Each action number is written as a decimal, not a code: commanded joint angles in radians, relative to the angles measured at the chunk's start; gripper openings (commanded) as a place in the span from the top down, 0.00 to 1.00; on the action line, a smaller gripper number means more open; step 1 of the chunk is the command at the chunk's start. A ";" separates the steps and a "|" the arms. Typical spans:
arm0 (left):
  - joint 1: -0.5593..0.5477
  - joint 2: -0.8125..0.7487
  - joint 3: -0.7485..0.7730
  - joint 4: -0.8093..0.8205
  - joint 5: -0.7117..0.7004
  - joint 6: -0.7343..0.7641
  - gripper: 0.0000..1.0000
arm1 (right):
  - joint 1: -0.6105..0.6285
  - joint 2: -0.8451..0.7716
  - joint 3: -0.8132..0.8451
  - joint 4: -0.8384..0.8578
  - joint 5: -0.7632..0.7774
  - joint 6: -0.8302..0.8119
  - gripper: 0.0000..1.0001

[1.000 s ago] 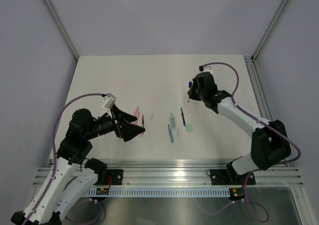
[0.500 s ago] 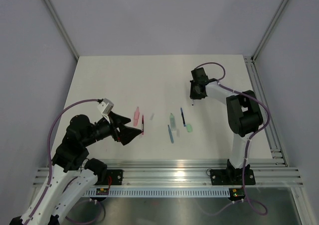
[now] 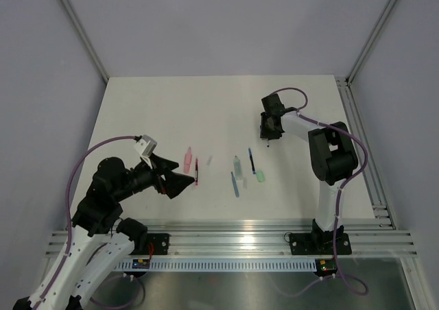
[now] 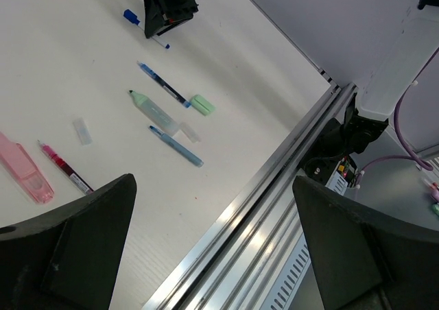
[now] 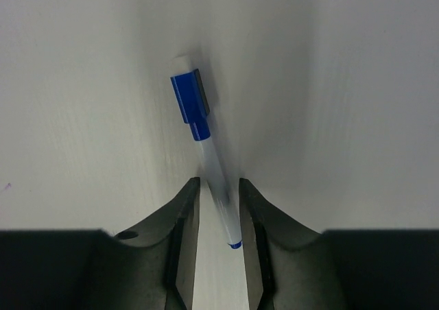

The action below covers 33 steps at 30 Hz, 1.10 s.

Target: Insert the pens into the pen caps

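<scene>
The right gripper is down at the table. Its two fingers are a little apart, and a white pen with a blue end lies between them, not squeezed. The left gripper is wide open and holds nothing. Near it lie a red pen just beside a pink marker, a dark blue pen, a teal pen and a small green cap.

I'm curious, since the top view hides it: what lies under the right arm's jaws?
A white pen with a blue end lies on the table, its shaft between the jaws. From above, the right arm covers most of it.
</scene>
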 commanded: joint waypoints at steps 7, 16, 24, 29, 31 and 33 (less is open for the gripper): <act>-0.004 0.034 0.013 0.021 -0.035 0.016 0.01 | -0.003 -0.176 -0.023 0.018 -0.064 0.029 0.56; -0.004 0.100 0.014 0.030 -0.032 -0.010 0.01 | 0.147 -0.507 -0.276 0.139 -0.150 0.090 0.57; -0.004 0.139 0.079 -0.016 -0.064 0.001 0.01 | 0.411 -0.653 -0.497 0.199 -0.020 0.199 0.67; -0.005 0.128 0.073 -0.026 -0.101 0.006 0.02 | 0.550 -0.604 -0.505 0.183 0.090 0.230 0.69; -0.005 0.119 0.035 -0.033 -0.127 0.007 0.02 | 0.572 -0.575 -0.500 0.172 0.118 0.245 0.69; -0.005 0.105 0.013 -0.040 -0.149 0.010 0.02 | 0.596 -0.558 -0.497 0.169 0.130 0.261 0.70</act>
